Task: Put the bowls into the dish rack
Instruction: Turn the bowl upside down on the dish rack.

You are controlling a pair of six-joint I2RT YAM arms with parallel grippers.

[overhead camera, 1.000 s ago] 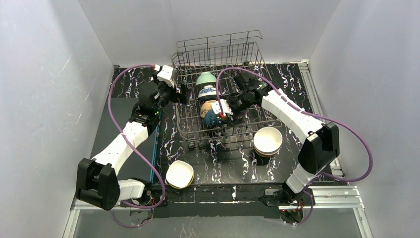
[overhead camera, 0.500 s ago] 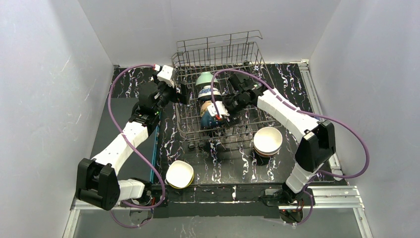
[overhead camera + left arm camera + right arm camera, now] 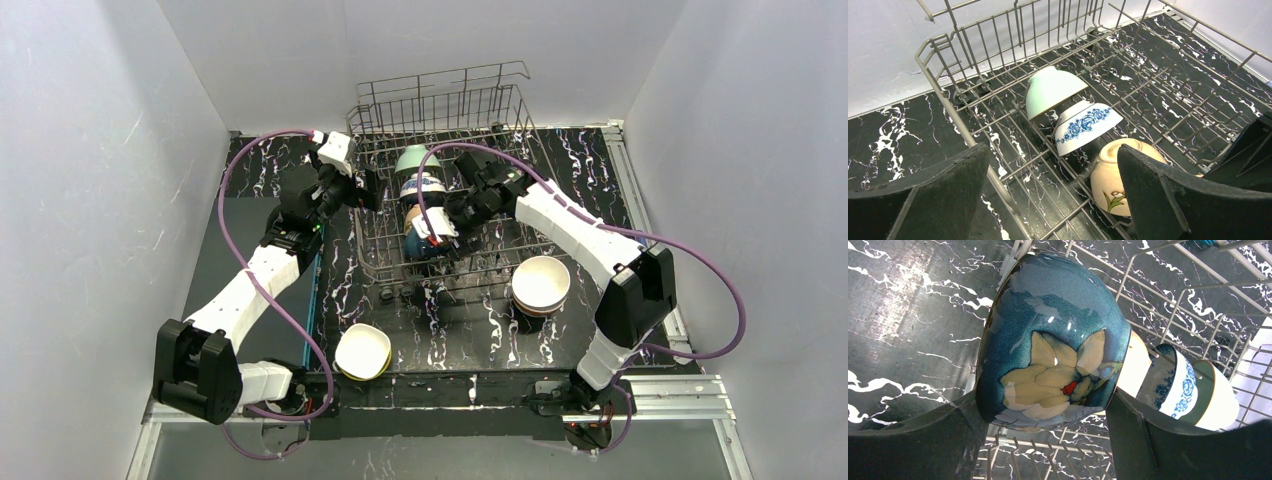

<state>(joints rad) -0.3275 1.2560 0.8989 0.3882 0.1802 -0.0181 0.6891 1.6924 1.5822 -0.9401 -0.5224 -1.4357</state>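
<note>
Your blue bowl, glazed with a pale flower, sits on its side at the front of the row in the dish rack, its rim facing the front of the rack. The right end effector is clamped on it, one finger against each side of the bowl's wall. Just behind the blue bowl, toward the rack's back wall, three more bowls stand on edge between the tines, one after another: a tan bowl with a leaf sprig, then a white bowl with a blue pattern, then a mint bowl farthest back. The tan bowl is close against the blue one. The left end effector hangs over the rack's left rim with its fingers spread wide and nothing between them, looking down at the row of bowls. Outside the rack, on the black marbled tabletop, a stack of bowls with a white inside on top stands upright just off the rack's front right corner. A yellow-rimmed bowl lies tilted well in front of the rack's front left corner, near the tabletop's near edge.
</note>
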